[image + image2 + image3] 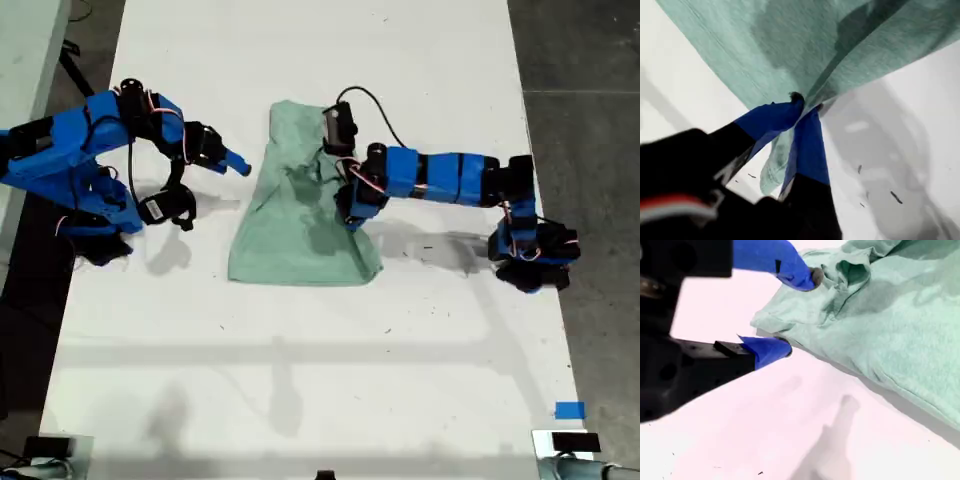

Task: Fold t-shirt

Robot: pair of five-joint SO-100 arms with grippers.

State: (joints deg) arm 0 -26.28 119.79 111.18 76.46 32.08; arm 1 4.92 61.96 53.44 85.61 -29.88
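Look first at my first gripper (pixel 802 106): its blue jaws are pinched together on a fold of the t-shirt (pixel 805 45), and the cloth rises taut from the tips like a tent, clear of the white counter (pixel 685 95). In the exterior view that same gripper (pixel 352 208) sits over the shirt's edge on the exterior view's right, its arm reaching in from that side.

Now my second gripper (pixel 799 312): its jaws stand apart with nothing between them, the upper tip touching or just over a bunched edge of the shirt (pixel 890 325), the lower tip just beside the hem, close above the counter (pixel 790 430). You can see it in the exterior view too (pixel 236 165), just off the shirt's edge on the exterior view's left.

The t-shirt (pixel 290 225) lies near the middle of the counter (pixel 320 350), between the two arms, partly folded and rumpled, wider at the end nearer the camera.
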